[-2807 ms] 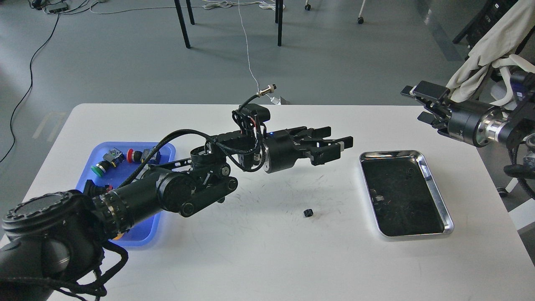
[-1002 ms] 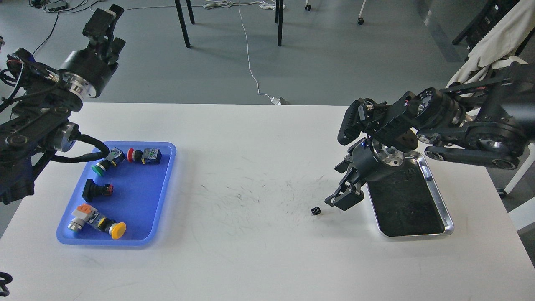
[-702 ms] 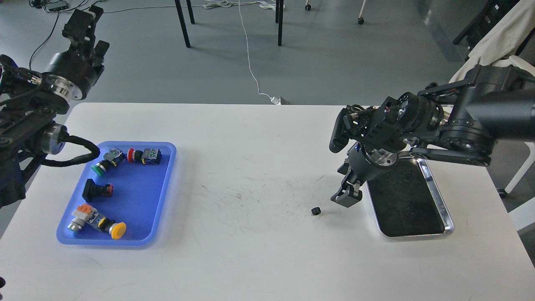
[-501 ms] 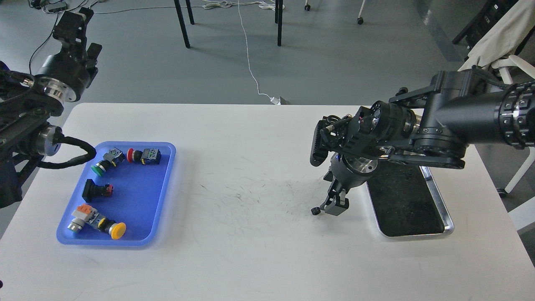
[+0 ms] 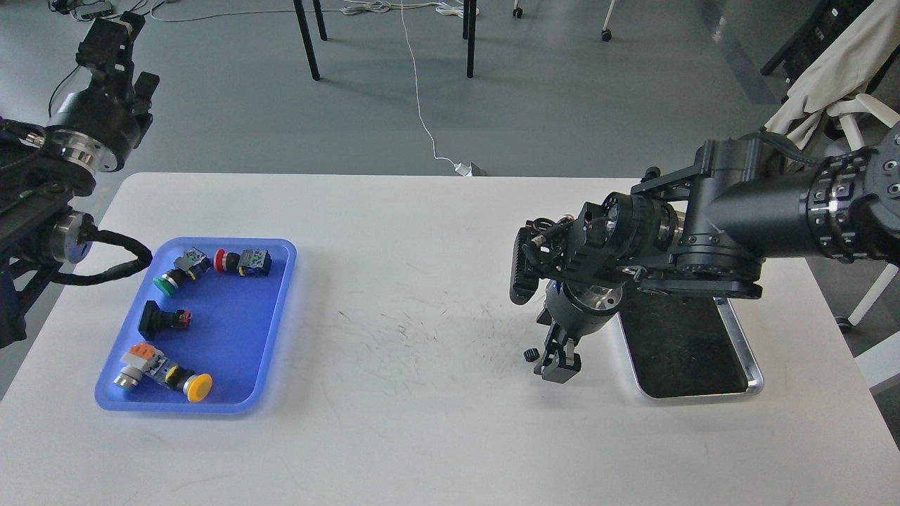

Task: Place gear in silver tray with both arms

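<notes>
On the white bench [image 5: 422,422], the small black gear [image 5: 531,354] lies just left of the silver tray [image 5: 738,351], not in it; the right gripper [image 5: 559,362] has come down and leftward since a moment ago, now just beside the gear, whether its jaws are apart I cannot tell; the left gripper [image 5: 112,42] has drawn back above the blue tray [image 5: 281,295], jaws likewise unclear.

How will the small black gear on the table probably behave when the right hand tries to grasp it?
The gear looks tiny, dark and rigid, so it is probably light and will not deform. Being much smaller than the right hand beside it, it may slide or roll away on the smooth white table if nudged off-centre.
</notes>
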Controlling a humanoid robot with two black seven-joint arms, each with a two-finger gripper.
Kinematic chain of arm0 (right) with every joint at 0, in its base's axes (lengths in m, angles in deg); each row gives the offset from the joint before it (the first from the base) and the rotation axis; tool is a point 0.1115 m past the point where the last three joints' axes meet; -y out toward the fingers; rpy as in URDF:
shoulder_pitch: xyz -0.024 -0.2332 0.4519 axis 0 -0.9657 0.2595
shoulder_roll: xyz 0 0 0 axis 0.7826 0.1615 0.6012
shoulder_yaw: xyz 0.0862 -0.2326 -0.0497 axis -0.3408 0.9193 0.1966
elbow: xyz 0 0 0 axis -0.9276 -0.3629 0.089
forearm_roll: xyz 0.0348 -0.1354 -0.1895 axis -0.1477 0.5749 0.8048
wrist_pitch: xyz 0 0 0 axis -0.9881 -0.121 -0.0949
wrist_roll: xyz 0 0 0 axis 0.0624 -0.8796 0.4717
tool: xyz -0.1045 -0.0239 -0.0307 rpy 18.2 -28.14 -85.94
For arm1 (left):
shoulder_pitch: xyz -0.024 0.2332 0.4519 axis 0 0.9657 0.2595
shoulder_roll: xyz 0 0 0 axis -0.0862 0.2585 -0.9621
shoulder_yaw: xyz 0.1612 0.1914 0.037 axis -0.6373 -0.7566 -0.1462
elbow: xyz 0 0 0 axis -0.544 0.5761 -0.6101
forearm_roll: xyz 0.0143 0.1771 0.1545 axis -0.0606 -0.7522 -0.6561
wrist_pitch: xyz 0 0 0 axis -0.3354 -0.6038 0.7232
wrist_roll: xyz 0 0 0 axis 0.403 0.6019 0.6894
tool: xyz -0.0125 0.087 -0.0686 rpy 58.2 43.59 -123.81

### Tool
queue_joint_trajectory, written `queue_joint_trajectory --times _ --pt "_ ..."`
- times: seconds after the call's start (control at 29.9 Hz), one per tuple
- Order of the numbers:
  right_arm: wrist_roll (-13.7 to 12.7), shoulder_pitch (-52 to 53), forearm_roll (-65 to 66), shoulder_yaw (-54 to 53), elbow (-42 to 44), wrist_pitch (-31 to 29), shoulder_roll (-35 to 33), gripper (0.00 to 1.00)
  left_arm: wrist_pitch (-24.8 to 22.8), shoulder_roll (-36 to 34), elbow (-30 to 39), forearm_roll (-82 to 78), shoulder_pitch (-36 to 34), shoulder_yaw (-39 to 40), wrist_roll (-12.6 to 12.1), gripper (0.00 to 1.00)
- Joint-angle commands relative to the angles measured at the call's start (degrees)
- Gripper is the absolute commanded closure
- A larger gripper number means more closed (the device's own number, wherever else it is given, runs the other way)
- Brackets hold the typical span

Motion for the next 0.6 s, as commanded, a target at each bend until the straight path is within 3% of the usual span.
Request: queue_joint_trajectory --times 0.0,0.1,0.47,0.57 --pt "0.0 -1.0 0.0 0.0 0.6 0.2 2.1 0.22 0.0 -0.5 0.0 0.7 -0.1 0.0 0.0 0.02" --pt "0.0 -2.1 0.1 0.0 2.6 0.3 2.7 0.23 0.0 -0.7 -0.1 0.8 -0.1 0.0 0.0 0.02" --pt "0.0 -4.3 0.1 0.1 5.8 0.3 3.6 0.44 0.0 -0.7 0.0 0.8 0.0 0.0 0.0 0.02" --pt "0.0 -4.4 0.1 0.1 6.3 0.3 3.6 0.44 -0.1 -0.5 -0.2 0.7 0.1 0.0 0.0 0.02"
